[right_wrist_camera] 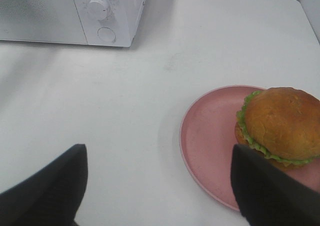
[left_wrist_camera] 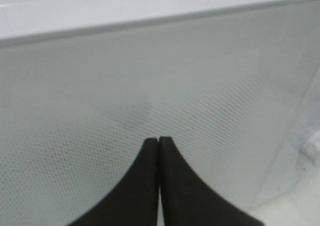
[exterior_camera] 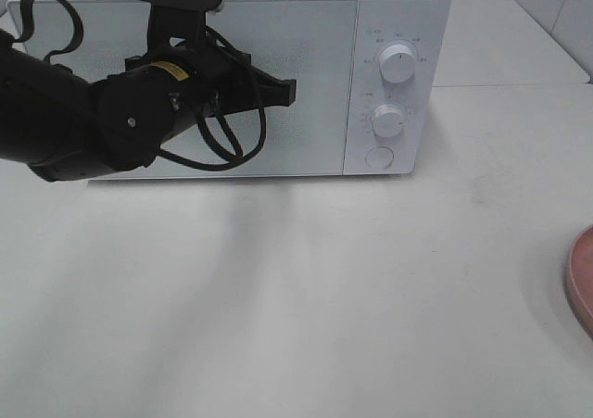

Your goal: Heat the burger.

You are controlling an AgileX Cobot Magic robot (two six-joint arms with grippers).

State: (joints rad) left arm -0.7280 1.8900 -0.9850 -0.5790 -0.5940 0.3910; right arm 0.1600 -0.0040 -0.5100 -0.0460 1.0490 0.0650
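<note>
The burger [right_wrist_camera: 280,126] sat on the far side of a pink plate [right_wrist_camera: 205,146] on the white table [exterior_camera: 296,297], well apart from the microwave [exterior_camera: 389,29], whose door was closed. It looked light and soft to me: a domed bun over frilly lettuce, stacked loose, so a hard squeeze would likely crush it or slide the layers apart. I judged the safest hold to be low across the bun's sides, gently, or else moving it by the plate's rim. The right gripper [right_wrist_camera: 160,186] hung above the table near the plate with its jaws spread wide, holding nothing. The left gripper [exterior_camera: 289,91] was in front of the microwave door, its jaws pressed together and empty.
</note>
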